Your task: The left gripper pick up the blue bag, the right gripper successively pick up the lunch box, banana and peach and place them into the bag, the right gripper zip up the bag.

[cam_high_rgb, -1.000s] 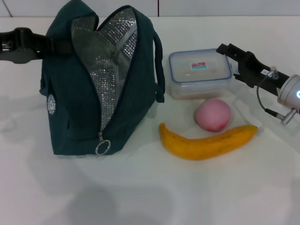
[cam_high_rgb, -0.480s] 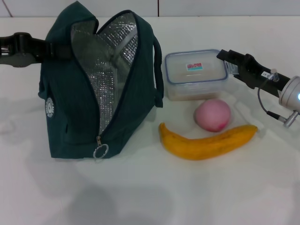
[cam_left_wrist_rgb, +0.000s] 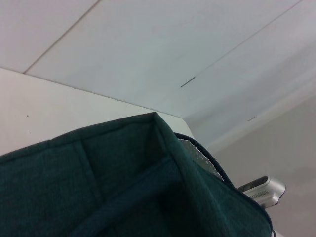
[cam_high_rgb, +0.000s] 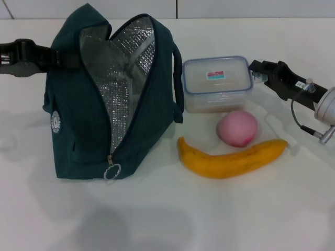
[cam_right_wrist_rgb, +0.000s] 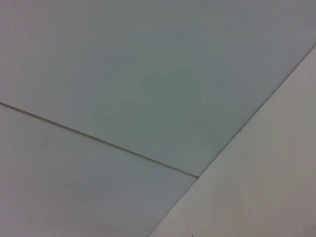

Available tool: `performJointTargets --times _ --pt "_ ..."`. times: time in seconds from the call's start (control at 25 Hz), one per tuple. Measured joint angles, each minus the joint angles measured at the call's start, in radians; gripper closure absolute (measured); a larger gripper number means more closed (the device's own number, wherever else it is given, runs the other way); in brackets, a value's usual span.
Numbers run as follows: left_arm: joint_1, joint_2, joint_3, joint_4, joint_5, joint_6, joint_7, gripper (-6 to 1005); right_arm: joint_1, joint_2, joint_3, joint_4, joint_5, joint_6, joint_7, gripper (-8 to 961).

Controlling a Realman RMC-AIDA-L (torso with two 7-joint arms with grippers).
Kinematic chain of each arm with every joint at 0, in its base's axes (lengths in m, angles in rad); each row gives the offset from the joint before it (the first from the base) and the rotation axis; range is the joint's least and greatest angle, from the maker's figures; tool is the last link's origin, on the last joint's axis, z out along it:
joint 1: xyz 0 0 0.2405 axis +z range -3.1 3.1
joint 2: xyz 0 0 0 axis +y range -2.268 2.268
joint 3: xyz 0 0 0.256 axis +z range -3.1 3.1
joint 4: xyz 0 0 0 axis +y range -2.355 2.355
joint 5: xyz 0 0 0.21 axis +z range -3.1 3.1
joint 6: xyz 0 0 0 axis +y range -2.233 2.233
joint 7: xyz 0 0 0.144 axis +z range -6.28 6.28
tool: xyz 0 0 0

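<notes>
- The left claw (cam_high_rgb: 52, 56) reaches in from the left edge and is at the bag (cam_high_rgb: 112, 99), up near its top on the far side. Its fingers are clamped on the fabric.
- The bag stands upright on the counter (cam_high_rgb: 220, 219) with its zip (cam_high_rgb: 112, 171) run down to the ring, and the foil lining (cam_high_rgb: 123, 78) shows through a tall, fairly narrow mouth.
- The right claw (cam_high_rgb: 255, 71) is at the right end of the box (cam_high_rgb: 217, 83), touching or just beside its rim. Its fingers are partly open and closing.
- Your step in hand looks to be taking the box. Grip it across a narrow part, near the lid's rim, so the clear wall does not slip.
- Lift it straight up before you carry it left. The peach (cam_high_rgb: 237, 128) sits just in front of the box and the banana (cam_high_rgb: 233, 157) lies in front of that, so a low sweep could roll them.
- The box looks wide for that mouth. Tilt it end first, and hold the bag steady with the left arm.
</notes>
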Motion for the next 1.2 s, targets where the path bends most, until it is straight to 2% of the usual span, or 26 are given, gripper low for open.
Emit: performJointTargets --times 0.24,0.48,0.84,1.2 --pt "0.000 -0.002 0.000 -0.001 0.000 0.001 0.006 953 -0.009 0.000 0.003 -0.002 0.003 -0.020 -0.005 802" --pt "0.007 -0.002 0.000 -0.001 0.000 0.002 0.009 953 -0.020 0.000 0.005 -0.017 0.026 -0.065 -0.035 856" --pt "0.012 -0.001 0.000 -0.002 -0.001 0.002 0.019 953 -0.033 0.000 0.004 -0.028 0.035 -0.103 -0.044 860" --pt "0.014 0.000 -0.008 -0.002 -0.001 -0.004 0.031 953 -0.091 0.000 0.005 -0.059 0.149 -0.219 -0.043 859"
